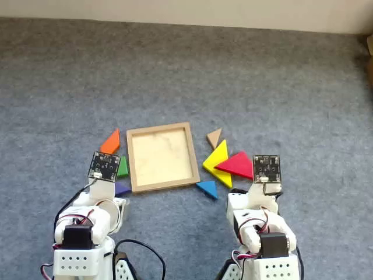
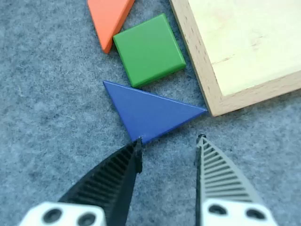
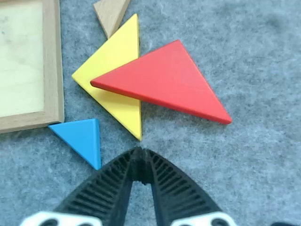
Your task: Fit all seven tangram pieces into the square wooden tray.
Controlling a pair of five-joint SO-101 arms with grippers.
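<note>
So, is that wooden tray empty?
Empty: the wooden tray has a bare floor; the red triangle and others lie outside on the carpet.

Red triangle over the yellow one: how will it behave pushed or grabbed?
The red triangle looks like a flat painted block: probably stiff and light. It rests partly on the yellow triangle, so a push may tilt it or drag yellow along. Smooth faces might slip in the jaws.

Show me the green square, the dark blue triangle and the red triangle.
green square (image 2: 149,50), left wrist view, centre of its face.
dark blue triangle (image 2: 149,111), left wrist view, centre of its face.
red triangle (image 3: 166,82), right wrist view, centre of its face.
</note>
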